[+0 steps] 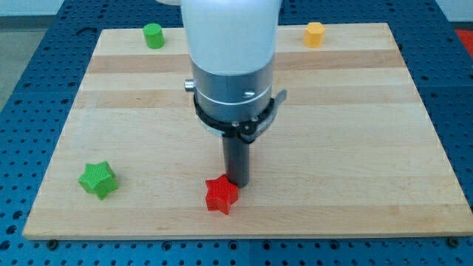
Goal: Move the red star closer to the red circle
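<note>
The red star [221,195] lies on the wooden board [355,133] near the view's bottom edge, a little left of centre. My tip [237,181] is at the star's upper right, touching or almost touching it. The rod hangs from the white and grey arm body [231,59], which covers the board's upper middle. No red circle shows in this view; it may be hidden behind the arm.
A green star [98,179] lies at the bottom left. A green round block [154,35] sits at the top left. An orange block [315,34] sits at the top right. The board edge runs just below the red star.
</note>
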Controlling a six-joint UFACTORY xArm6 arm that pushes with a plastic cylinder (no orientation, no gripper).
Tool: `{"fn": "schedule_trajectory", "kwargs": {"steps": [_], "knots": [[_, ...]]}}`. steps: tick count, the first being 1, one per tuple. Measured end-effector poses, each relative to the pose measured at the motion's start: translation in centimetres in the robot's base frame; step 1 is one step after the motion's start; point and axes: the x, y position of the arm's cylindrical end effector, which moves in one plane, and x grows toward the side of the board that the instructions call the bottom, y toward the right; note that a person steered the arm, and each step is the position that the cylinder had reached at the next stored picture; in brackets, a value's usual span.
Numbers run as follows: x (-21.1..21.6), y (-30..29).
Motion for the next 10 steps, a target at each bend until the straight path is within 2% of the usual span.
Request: {"fn": "schedule_trajectory", "kwargs": {"steps": [2,3,5,6,7,8,9,10], "knots": [[-2.9,0.0],[-3.0,-0.2],[3.2,5.9],[6.1,2.5],[6.9,-4.8],[6.8,-7.1],[6.4,-4.6],[4.0,-4.4]]}}
